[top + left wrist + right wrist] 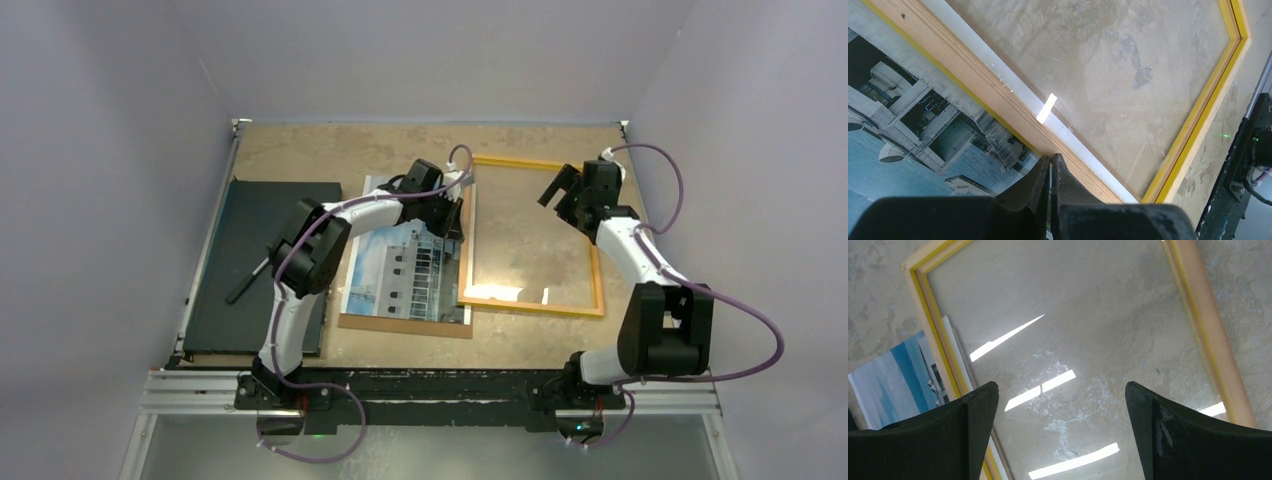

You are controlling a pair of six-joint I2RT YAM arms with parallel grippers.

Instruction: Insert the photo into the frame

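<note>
Frame [598, 280] flat on tabletop [330, 150], right of centre. Photo [400, 275] just left of it, on backing board [400, 327], right edge under frame's left rail. Flat board [240, 240] further left. My left end effector [1050, 159] sits at that rail, my right end effector [1060, 387] above the pane.

Mottled tan worktop [400, 150] with three flat things lying side by side.
A flat black rectangular board [245, 230] lies at the left. Just right of it is a plain brown backing board [400, 326], seen only as a near-edge strip under a large print of a white building against blue sky [400, 290]. Further right lies a thin yellow-orange picture frame with a clear pane [520, 162], its left rail along the print's right edge.
</note>
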